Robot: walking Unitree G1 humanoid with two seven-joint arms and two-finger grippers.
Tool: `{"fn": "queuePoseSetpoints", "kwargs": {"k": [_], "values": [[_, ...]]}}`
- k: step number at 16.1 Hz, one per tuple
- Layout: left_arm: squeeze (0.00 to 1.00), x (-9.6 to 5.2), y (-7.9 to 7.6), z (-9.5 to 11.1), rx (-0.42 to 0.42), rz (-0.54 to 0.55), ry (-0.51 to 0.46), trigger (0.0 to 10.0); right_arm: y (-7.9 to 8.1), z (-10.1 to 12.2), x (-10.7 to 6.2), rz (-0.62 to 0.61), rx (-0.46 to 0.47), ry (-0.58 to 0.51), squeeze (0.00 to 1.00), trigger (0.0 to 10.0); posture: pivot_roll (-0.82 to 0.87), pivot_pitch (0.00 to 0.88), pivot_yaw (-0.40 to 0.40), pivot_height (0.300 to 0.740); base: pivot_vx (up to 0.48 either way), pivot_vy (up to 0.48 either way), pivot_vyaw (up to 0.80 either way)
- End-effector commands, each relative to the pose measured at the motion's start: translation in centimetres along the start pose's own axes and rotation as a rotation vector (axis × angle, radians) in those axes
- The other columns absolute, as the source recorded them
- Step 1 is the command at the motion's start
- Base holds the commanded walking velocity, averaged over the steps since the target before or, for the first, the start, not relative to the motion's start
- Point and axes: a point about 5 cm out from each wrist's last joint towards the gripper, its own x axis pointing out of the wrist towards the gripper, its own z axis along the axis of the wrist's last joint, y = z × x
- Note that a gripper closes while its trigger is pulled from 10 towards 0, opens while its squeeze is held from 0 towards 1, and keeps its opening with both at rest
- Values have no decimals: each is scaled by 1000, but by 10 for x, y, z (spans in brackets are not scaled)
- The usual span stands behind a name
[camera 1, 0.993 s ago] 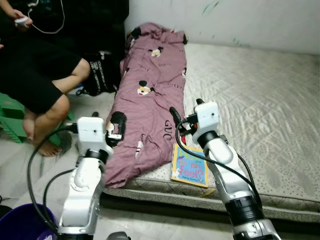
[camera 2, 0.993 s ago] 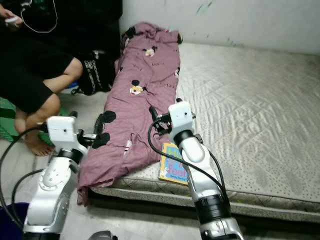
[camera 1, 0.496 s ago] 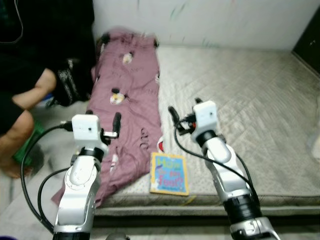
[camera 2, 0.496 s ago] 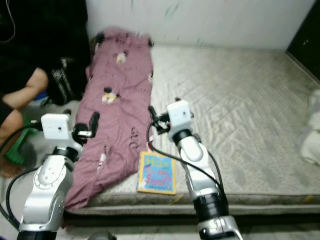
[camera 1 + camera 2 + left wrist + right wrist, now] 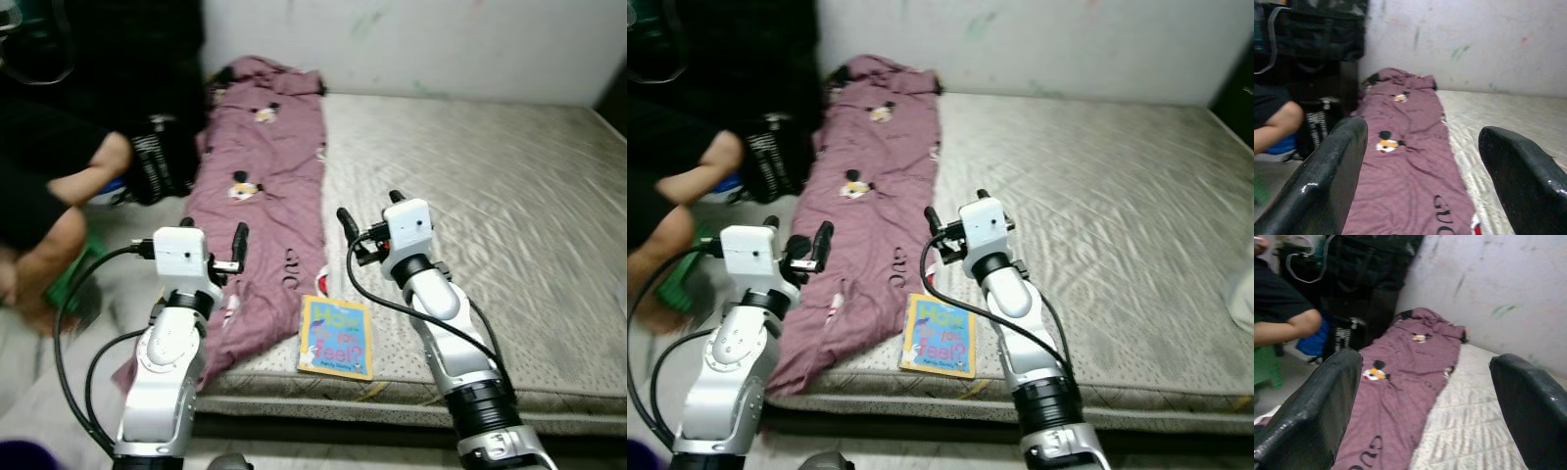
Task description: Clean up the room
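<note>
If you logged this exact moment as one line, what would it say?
stage: facing mattress | left gripper: open, above purple blanket | right gripper: open, above mattress | book: near mattress edge | person: seated at left

Seated person (image 5: pixel 59 166) cut off at frame edge; book (image 5: pixel 336 336) small print unreadable.

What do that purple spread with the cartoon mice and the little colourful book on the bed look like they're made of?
The purple spread looks like soft, matte woven fabric, probably cotton or a blend: it creases and drapes over the mattress edge. The book looks like card or paper with a slightly glossy printed cover; it lies flat and stiff, though its thickness is hard to judge.
</note>
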Motion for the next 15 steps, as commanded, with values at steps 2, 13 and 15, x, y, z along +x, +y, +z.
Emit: {"fn": "queuePoseSetpoints", "kwargs": {"k": [2, 13, 15], "values": [[0, 1, 0, 1, 6, 2, 0, 10000, -2, 0, 0, 1, -4, 1, 0, 10000, 38, 0, -32, 740, 0, -251, 0], [0, 1, -1, 0, 4, -5, -1, 10000, -1, -3, 1, 12, -23, 4, 0, 10000, 38, 0, -35, 740, 0, -275, 0], [0, 1, -1, 0, 2, -3, -1, 10000, -1, -3, 2, 13, -25, 5, 0, 10000, 39, 0, -35, 740, 0, -313, 0]]}}
